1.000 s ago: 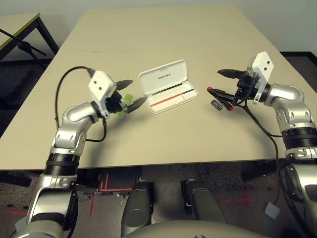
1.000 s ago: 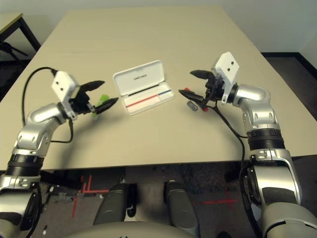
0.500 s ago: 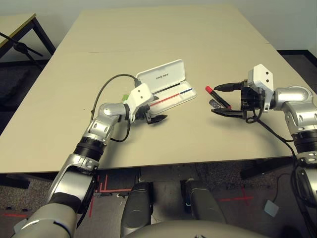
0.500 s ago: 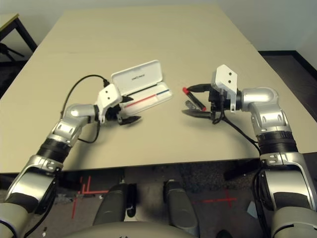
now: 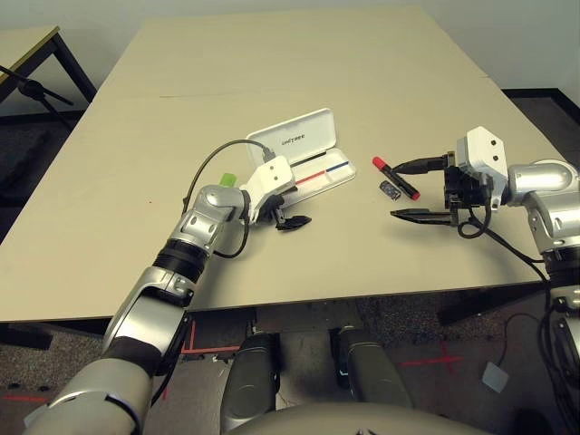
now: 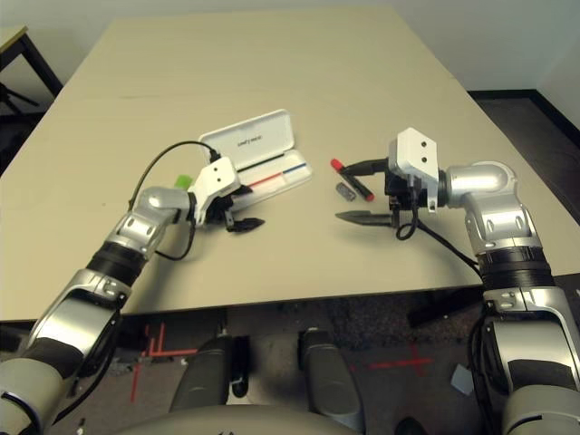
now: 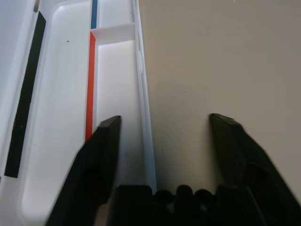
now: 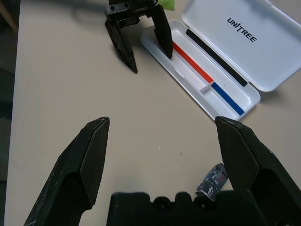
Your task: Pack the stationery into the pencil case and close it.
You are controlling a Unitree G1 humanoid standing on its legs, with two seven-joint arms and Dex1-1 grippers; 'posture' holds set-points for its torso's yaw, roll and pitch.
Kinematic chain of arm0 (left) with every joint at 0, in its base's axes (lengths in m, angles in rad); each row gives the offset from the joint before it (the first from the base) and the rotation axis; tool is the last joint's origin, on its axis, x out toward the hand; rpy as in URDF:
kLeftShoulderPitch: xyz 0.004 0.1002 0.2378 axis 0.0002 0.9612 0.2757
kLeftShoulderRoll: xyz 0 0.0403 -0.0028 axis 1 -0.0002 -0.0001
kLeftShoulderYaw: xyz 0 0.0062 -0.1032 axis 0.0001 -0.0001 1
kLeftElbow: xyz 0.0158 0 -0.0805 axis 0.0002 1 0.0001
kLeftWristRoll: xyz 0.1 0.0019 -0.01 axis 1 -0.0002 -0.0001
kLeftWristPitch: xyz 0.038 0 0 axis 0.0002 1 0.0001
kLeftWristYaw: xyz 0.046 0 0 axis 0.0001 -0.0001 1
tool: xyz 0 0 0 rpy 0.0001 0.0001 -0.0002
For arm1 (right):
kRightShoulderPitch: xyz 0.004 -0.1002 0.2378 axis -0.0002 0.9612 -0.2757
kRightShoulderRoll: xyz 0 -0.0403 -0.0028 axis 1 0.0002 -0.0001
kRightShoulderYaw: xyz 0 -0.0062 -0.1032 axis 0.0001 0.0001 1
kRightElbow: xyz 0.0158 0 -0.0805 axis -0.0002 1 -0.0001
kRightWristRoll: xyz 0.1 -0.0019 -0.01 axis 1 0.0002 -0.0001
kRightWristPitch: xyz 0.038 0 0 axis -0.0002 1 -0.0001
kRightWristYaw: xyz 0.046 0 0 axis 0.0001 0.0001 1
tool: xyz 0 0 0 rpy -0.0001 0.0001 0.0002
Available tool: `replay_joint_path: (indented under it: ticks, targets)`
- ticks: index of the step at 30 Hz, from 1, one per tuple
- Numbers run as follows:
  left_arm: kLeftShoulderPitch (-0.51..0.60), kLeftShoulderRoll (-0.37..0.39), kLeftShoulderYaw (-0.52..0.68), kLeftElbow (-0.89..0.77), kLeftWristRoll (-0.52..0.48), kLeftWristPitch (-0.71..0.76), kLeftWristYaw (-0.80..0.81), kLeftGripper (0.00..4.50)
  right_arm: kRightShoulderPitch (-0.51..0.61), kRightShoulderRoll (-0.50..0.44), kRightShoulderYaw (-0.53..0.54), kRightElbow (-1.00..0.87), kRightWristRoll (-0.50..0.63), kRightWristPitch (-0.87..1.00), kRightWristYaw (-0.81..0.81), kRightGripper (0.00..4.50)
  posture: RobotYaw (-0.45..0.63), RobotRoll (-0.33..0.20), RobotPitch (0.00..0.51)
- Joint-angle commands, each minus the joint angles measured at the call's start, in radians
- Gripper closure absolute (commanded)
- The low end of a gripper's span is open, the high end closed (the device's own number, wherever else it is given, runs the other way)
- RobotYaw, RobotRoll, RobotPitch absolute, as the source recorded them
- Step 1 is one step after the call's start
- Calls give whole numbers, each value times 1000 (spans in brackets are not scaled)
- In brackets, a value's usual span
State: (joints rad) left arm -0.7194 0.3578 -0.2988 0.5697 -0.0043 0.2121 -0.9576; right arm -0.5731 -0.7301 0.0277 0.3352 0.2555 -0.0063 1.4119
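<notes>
- One pencil case [image 5: 304, 156], white, lying open on the counter [image 5: 299, 54].
- One marker [image 5: 395, 178] with a red cap.
- One small dark block [image 5: 390, 189], just beside the marker.
- One green highlighter [image 5: 230, 179], partly hidden behind the left arm.
- Two tools: the left tool [image 5: 288, 215] and the right tool [image 5: 419, 189], each with two black fingers set apart.
- Two counters: the big one and a second counter [image 5: 23, 41] at the far left edge.
</notes>
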Motion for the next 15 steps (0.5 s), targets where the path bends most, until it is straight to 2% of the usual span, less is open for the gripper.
replay_joint_path:
  ticks: [1, 4, 7, 11, 15]
  targets:
    - [-1, 4, -16, 43, 47, 38, 26, 2093, 10, -9, -7, -12, 10, -4, -3, 0, -66, 0, 113]
    - [-4, 5, -13, 33, 44, 52, 24, 3414, 14, -10, -9, -9, 9, -8, -8, 0, -67, 0, 113]
    - [-5, 9, -11, 25, 40, 14, 5, 4484, 16, -8, -14, -10, 12, -3, -19, 0, -65, 0, 114]
    - [-3, 25, 4, -10, 28, -9, -8, 4484, 21, -11, -22, -12, 26, 18, -28, 0, -61, 0, 118]
    - [29, 80, 7, -109, 12, -28, -69, 4484, 31, -19, -36, -3, 46, 41, -36, 0, -58, 0, 121]
